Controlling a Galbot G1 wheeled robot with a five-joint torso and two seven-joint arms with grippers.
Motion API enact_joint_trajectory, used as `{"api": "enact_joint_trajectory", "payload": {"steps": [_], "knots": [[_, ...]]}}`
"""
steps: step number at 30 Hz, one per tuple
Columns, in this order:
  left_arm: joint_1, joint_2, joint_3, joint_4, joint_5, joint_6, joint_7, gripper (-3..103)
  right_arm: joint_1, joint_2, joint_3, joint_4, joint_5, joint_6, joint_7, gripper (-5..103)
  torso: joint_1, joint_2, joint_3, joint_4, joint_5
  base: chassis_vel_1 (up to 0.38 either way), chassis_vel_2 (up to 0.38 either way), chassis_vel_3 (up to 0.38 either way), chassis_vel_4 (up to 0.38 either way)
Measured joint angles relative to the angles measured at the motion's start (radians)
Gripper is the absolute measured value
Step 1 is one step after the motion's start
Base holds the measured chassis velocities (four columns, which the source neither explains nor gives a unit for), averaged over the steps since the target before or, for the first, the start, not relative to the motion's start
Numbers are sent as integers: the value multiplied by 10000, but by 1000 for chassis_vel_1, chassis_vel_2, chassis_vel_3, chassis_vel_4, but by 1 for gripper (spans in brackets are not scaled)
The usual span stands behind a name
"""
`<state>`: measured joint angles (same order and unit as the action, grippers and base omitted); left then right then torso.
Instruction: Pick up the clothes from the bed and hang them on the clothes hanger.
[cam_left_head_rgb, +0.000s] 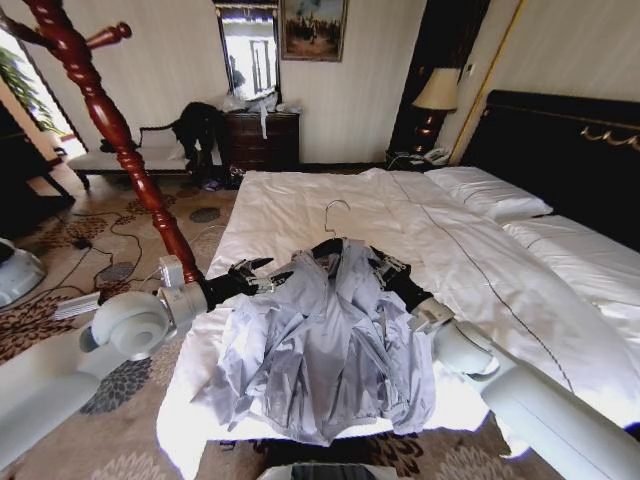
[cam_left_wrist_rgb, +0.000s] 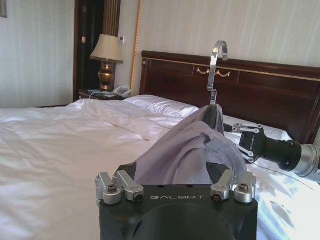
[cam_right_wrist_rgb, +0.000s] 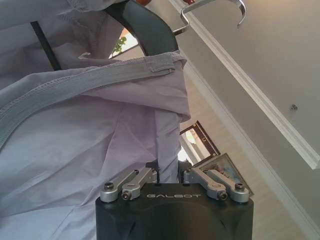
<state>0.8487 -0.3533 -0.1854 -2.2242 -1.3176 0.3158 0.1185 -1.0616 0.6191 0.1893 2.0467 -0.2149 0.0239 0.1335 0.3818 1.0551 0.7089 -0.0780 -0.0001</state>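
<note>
The clothes (cam_left_head_rgb: 320, 350), a light grey jacket, sit on a black coat hanger whose metal hook (cam_left_head_rgb: 335, 210) points up. They are held over the foot half of the bed (cam_left_head_rgb: 480, 270), with the hem draping past the front edge. My left gripper (cam_left_head_rgb: 255, 275) is closing on the jacket's left shoulder (cam_left_wrist_rgb: 185, 150), its fingers set wide around the fabric. At the right shoulder my right gripper (cam_left_head_rgb: 385, 268) is shut on a fold of the jacket (cam_right_wrist_rgb: 75, 140). The clothes hanger (cam_left_head_rgb: 115, 130), a red-brown wooden stand with pegs, rises at the left behind my left arm.
White pillows (cam_left_head_rgb: 490, 190) lie against the dark headboard (cam_left_head_rgb: 570, 150) at the right. A lamp (cam_left_head_rgb: 437, 95) stands on the nightstand. At the far wall are a dresser (cam_left_head_rgb: 262, 140) and a bench with a black garment (cam_left_head_rgb: 195, 125). Cables (cam_left_head_rgb: 90, 240) lie on the carpet at the left.
</note>
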Motion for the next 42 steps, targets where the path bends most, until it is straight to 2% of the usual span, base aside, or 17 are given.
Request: {"api": "enact_joint_trajectory", "payload": {"steps": [4,8,9,13,14,16,18,19,23,24,27,29,32,34,42], "knots": [[-456,-11,448,67,78,0,130,80,204,0,-107,-20,21,100,-71,18,0,1,0,3,0,0,0,0,0],[-2037,-359,1990,312,287,6,162,78,278,-6,-182,-21,66,101,-121,18,0,0,0,0,0,0,0,0,0],[-2037,-359,1990,312,287,6,162,78,278,-6,-182,-21,66,101,-121,18,0,0,0,0,0,0,0,0,0],[-3918,-889,3744,706,193,120,96,74,208,-32,-171,-18,76,85,-126,18,1,0,0,-2,-1,0,0,0,0],[-3918,-889,3744,706,193,120,96,74,208,-32,-171,-18,76,85,-126,18,1,0,0,-2,-1,0,0,0,0],[-4695,-1080,4544,874,156,170,81,71,193,-44,-131,7,91,72,-124,18,1,0,0,-4,4,0,0,0,0],[-4952,-1147,4864,982,129,218,84,70,196,-50,-117,11,99,62,-119,18,0,0,0,-2,2,0,0,0,0],[-4952,-1147,4864,982,129,218,84,70,196,-50,-117,11,99,62,-119,18,0,0,0,-2,2,0,0,0,0],[-5103,-1203,5209,1190,179,259,144,56,227,-54,-112,11,93,58,-117,18,0,0,0,3,1,0,0,0,0],[-5103,-1203,5209,1190,179,259,144,56,227,-54,-112,11,93,58,-117,18,0,0,0,3,1,0,0,0,0],[-5224,-1373,5336,1237,182,262,145,40,242,-84,-146,11,24,102,-123,18,1,0,0,1,1,0,0,0,0],[-5288,-1429,5385,1252,181,264,140,40,242,-105,-163,13,-23,142,-134,18,0,0,0,0,0,0,0,0,0],[-5513,-1535,5608,1300,171,266,151,24,240,-125,-189,11,-160,238,-174,18,0,0,0,0,1,0,0,0,0],[-5634,-1569,5801,1294,172,264,164,18,270,-122,-216,-11,-184,265,-193,18,0,0,0,0,1,0,0,0,0],[-5584,-1605,5959,1222,136,251,137,18,406,-65,-288,-63,-221,332,-193,18,0,0,-1,0,1,0,0,0,0]]}}
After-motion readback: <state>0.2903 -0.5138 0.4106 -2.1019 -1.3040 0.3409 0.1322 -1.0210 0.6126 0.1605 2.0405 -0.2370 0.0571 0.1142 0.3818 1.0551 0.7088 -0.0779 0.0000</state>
